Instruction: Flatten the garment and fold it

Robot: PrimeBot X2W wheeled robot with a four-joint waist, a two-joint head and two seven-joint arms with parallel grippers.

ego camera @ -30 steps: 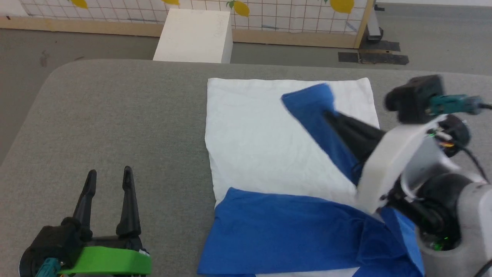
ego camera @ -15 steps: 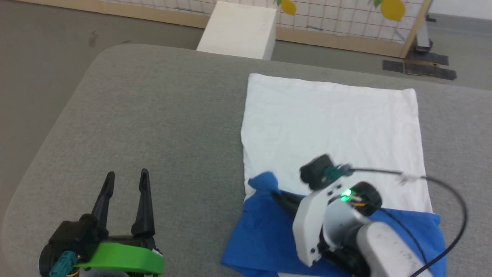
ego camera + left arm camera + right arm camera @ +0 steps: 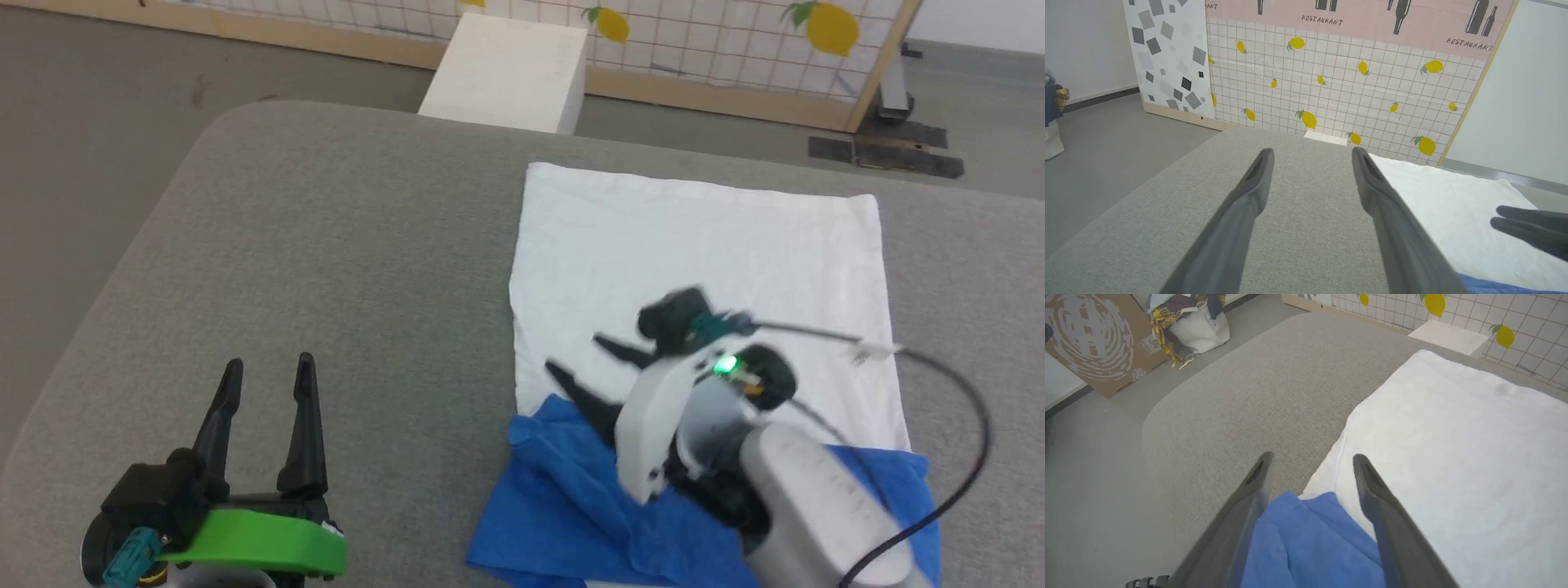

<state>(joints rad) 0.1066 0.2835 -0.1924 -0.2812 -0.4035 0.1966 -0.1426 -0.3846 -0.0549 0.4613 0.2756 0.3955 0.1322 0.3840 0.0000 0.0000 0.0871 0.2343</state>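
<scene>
In the left wrist view, the word "RESTAURANT" stood in black, hand-drawn capitals on the pink band (image 3: 1372, 16) along the top of the wall panel. It could be read once under the bottle silhouettes near the middle (image 3: 1321, 19) and again towards the right (image 3: 1468, 43). At the band's left end only the letters "ANT" (image 3: 1210, 5) showed. In the right wrist view, small print on the cardboard box (image 3: 1094, 339) and a tag on the white bag (image 3: 1200, 330) were too small to read.

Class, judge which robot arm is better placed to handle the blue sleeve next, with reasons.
Right, probably. The right gripper hangs open right at the blue sleeve of the garment; the left gripper sits open over bare grey table, well aside.
</scene>
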